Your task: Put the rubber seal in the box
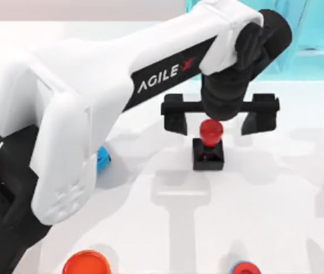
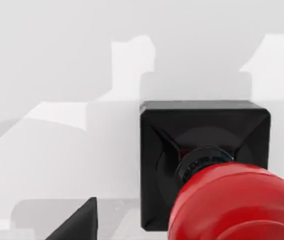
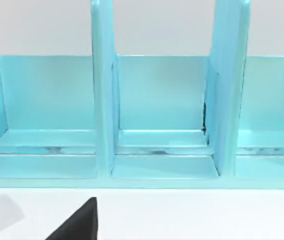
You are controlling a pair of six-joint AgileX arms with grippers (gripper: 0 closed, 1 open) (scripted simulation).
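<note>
Rubber seal point(image 1: 209, 145) was the subject of this entry, but the items were logged by bulk. Tabletop point(image 1: 264, 205): white, carrying everything listed. Left arm point(image 1: 93, 108): white and black, marked AGILEX, reached across from the top view's left toward the centre. Blue rack point(image 3: 102, 100): a pale turquoise divided shelf unit, noted at the far edge of the tabletop toward the right and seen close in the right wrist view. Left hand point(image 1: 220, 121): black, spread wide, its two fingers standing well apart on either side of the red knob, touching nothing. The rubber seal was recorded upright on the tabletop near the centre, black square base down, round red knob directly below the left hand; the left wrist view showed it from close above point(image 2: 204, 165). Orange-red lid point(image 1: 86, 264): at the near edge, left of centre. Small red-and-blue round thing point(image 1: 243, 268): at the near edge, right of centre. Small blue item point(image 1: 102, 158): partly hidden beside the left arm, kind not determinable.
</note>
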